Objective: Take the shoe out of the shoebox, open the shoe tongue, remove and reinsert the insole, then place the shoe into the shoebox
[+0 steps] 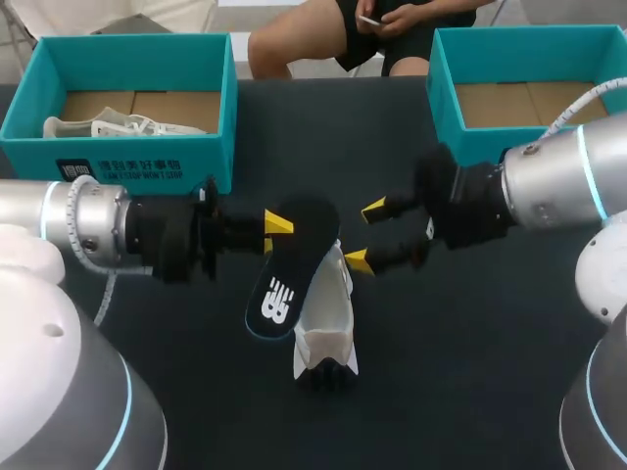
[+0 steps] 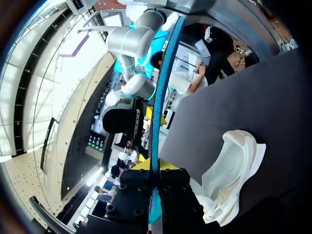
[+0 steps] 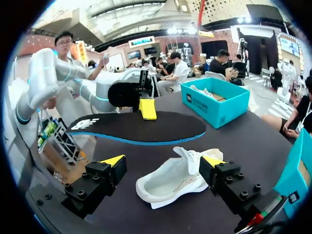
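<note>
Black insole (image 1: 289,269) is clamped near its far end in the left jaws, tilted over the white sneaker (image 1: 325,311) on the table (image 1: 470,372). Right jaws stand wide open and empty, just right of the sneaker. They should probably pin the tongue back while the insole is fed in flat.

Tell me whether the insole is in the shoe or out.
Out: the left pincer holds the insole in the air beside the shoe.

Black insole (image 1: 287,266) aloft beside white shoe (image 1: 329,315)
</note>
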Robot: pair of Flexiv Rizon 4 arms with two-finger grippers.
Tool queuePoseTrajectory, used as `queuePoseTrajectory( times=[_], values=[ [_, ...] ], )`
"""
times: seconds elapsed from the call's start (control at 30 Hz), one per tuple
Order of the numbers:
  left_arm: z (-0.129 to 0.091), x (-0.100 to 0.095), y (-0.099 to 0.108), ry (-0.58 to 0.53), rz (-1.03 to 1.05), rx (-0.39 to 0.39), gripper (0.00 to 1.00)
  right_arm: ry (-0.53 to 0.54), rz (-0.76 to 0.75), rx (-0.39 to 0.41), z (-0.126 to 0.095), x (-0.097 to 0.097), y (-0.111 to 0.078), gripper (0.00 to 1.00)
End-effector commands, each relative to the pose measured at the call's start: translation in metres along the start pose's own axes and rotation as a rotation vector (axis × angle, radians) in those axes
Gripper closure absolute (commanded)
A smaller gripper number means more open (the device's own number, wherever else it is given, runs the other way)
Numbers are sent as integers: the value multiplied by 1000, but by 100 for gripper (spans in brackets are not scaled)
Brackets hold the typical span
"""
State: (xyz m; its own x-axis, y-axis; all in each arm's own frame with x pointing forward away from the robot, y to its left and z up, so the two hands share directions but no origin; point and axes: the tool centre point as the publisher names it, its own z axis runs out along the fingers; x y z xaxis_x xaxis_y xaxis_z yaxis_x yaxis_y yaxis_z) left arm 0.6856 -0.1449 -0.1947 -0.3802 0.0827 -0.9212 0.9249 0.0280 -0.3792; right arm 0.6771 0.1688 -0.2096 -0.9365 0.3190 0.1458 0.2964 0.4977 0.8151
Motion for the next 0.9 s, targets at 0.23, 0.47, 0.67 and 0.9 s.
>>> queuePoseTrajectory(
  times=[0.23, 0.47, 0.67, 0.9],
  values=[
    [2, 19, -29, -25, -42, 43, 100, -97, -303, -28, 13, 7, -18, 0],
    [1, 37, -43, -61, -83, 62, 100, -95, -398, 34, 18, 10, -33, 0],
    [1, 55, -53, -86, -116, 64, 100, -130, -386, 82, 20, 10, -55, 0],
    [4, 72, -53, -107, -154, 64, 100, -128, -381, 133, 21, 10, -69, 0]
  ],
)
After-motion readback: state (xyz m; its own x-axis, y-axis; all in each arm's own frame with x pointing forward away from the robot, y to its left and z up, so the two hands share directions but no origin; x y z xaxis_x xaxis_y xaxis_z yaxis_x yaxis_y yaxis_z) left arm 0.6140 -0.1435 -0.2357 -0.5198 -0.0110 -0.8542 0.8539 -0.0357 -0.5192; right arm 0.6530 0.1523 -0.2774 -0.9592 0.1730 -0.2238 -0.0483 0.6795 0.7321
